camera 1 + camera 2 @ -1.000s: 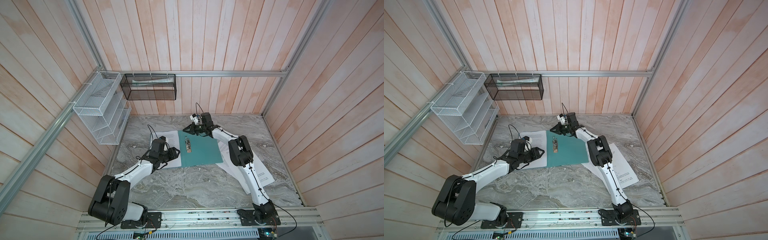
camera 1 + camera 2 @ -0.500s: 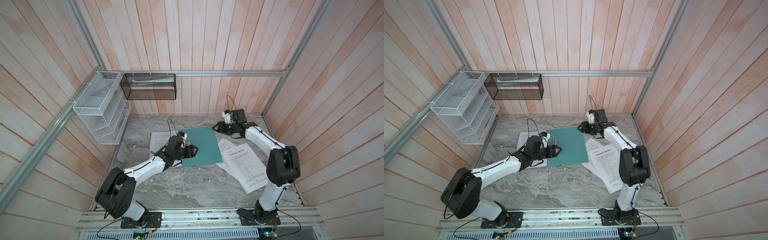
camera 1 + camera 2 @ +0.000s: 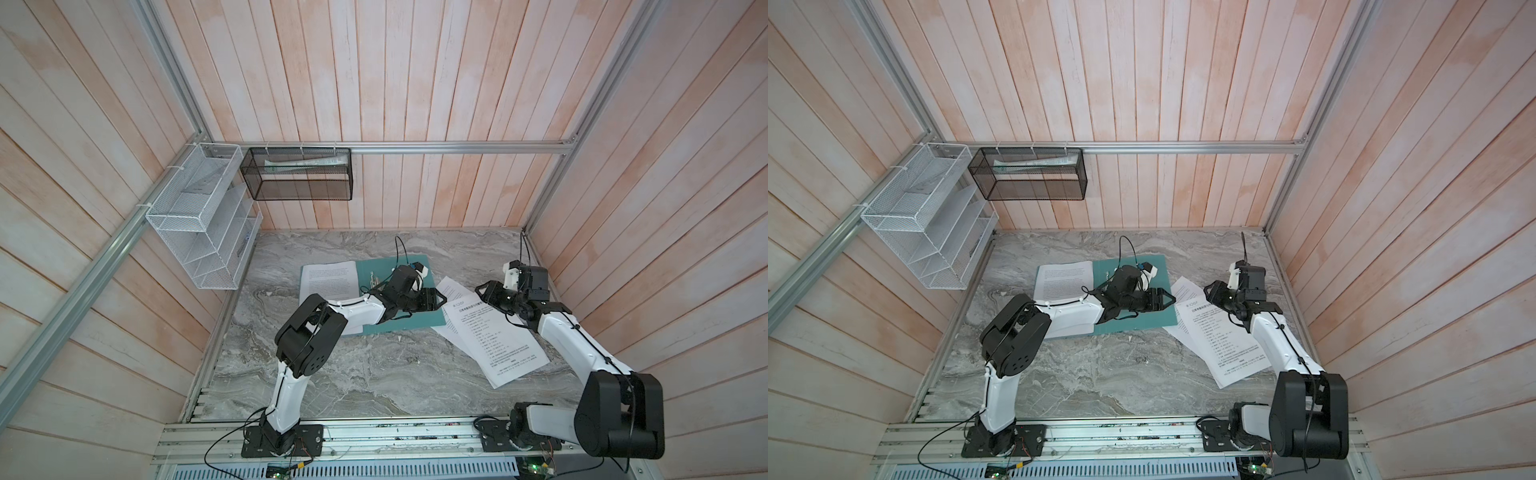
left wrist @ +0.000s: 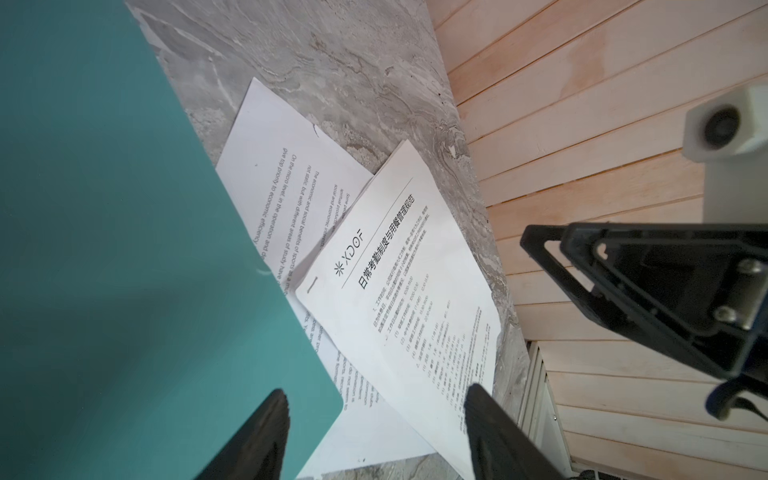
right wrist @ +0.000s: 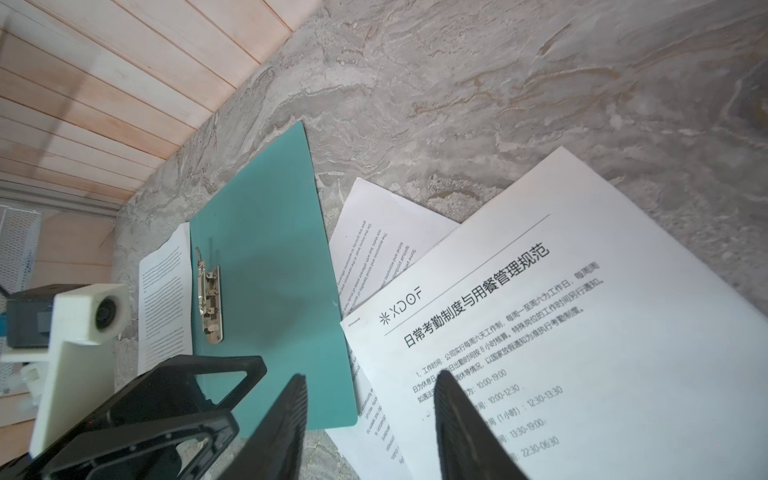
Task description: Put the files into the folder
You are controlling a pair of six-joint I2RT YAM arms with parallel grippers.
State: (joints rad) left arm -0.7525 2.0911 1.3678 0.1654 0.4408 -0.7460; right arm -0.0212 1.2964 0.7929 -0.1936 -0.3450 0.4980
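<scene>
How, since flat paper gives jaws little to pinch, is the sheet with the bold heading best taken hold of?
Take the headed sheet probably by its heading-end corner beside the folder: there it lies topmost, overlapping another sheet, so its edge sits just off the table. The open right gripper, above it, could descend and slide one finger under.

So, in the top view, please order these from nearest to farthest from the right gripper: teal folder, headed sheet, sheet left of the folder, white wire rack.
1. headed sheet, under the right gripper.
2. teal folder, mid-table, to its left.
3. sheet left of the folder, farther left.
4. white wire rack, on the left wall.
</scene>
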